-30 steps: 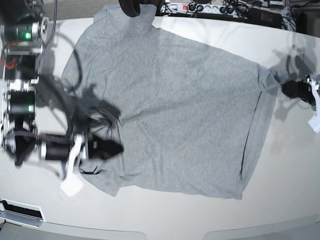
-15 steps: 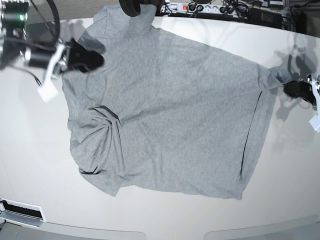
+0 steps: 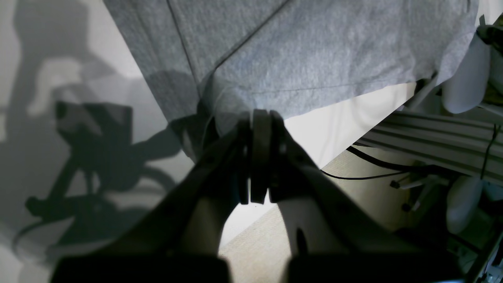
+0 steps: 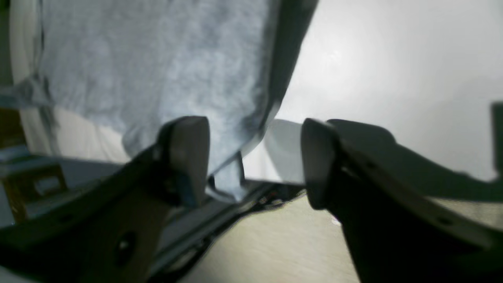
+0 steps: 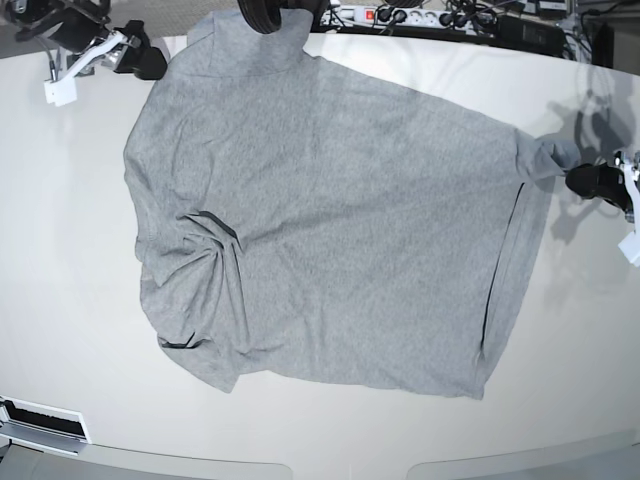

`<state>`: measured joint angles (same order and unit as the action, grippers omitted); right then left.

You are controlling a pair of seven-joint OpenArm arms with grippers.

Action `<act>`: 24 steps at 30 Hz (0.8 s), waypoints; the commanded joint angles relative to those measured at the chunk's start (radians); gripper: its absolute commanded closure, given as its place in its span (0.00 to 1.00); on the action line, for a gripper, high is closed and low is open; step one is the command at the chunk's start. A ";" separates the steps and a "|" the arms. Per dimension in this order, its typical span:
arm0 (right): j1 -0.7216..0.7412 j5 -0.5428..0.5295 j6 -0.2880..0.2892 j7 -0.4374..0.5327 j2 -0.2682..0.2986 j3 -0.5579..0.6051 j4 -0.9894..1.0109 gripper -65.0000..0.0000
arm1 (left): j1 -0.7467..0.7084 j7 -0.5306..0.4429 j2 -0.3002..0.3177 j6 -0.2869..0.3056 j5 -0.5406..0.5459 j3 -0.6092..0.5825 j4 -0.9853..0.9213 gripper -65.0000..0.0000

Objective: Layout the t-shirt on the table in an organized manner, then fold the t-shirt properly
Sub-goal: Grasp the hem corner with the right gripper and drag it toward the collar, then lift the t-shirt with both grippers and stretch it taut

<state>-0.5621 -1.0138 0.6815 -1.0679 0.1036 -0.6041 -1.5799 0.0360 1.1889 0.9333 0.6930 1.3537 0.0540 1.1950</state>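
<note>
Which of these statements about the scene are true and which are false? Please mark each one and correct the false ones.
1. The left gripper is shut on a corner of the t-shirt. True.
2. The fingers of the right gripper are pressed together. False: they stand apart with a clear gap, and only a tip of cloth hangs between them.
3. The t-shirt lies completely smooth on the table. False: wrinkles gather near its left edge in the base view.
4. A part of the t-shirt reaches over the far edge of the table. True.
5. Large black lettering shows on the upper side of the t-shirt. False: the side facing up is plain grey.
</note>
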 commanded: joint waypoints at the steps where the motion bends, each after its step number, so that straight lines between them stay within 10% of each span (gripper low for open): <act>1: 0.008 -0.021 0.004 0.014 0.013 -0.005 0.018 0.39 | 0.014 -0.007 0.031 0.005 0.019 0.014 0.009 1.00; 7: 0.093 -0.058 0.017 -0.008 0.013 -0.004 0.242 0.39 | 0.014 -0.006 0.031 0.005 0.020 0.014 0.009 1.00; 15: 0.108 -0.347 0.017 -0.306 0.013 -0.004 0.339 0.40 | 0.014 -0.007 0.031 0.005 0.020 0.014 0.009 1.00; 24: 0.114 -0.360 0.017 -0.310 0.013 -0.003 0.337 0.46 | 0.014 -0.007 0.031 0.005 0.020 0.014 0.009 1.00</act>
<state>-0.4454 -1.3762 0.6991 -1.3773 0.1055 -0.6041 -1.2320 0.0376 1.1927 0.9333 0.6926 1.3544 0.0540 1.1950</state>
